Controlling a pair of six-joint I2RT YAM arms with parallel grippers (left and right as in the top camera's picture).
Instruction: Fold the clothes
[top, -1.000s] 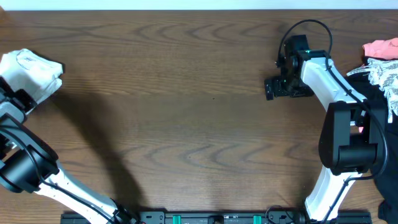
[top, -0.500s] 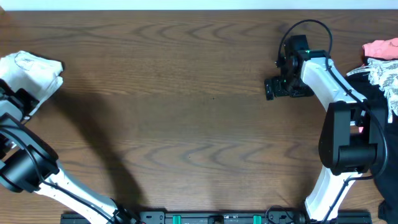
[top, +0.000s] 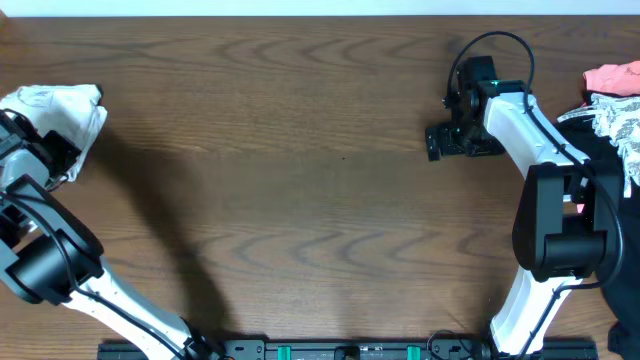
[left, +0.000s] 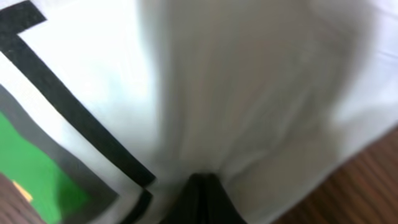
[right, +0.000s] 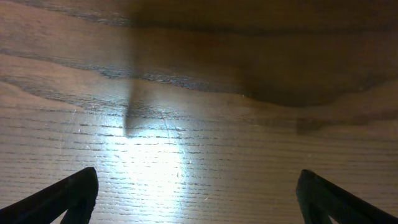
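Note:
The clothes (top: 62, 112), a white T-shirt, sit bunched at the far left edge of the table. My left gripper (top: 52, 150) is shut on a pinch of the cloth at the bundle's near side. In the left wrist view the white cloth (left: 249, 93) fills the frame, with a green print (left: 28, 168) framed in black at the lower left, and the closed gripper (left: 202, 190) bites into a fold. My right gripper (top: 436, 141) hovers open over bare wood at the upper right, far from the shirt. Its fingertips (right: 68, 196) stand wide apart with nothing between them.
A pile of other garments lies at the right edge, a pink one (top: 610, 78) above a white lacy one (top: 612, 118). The brown wooden table (top: 300, 180) stretches between the two arms. The arm bases sit along the near edge.
My left gripper has shifted slightly up and to the right with the shirt, and the bundle has changed shape a little. The right arm has not moved.

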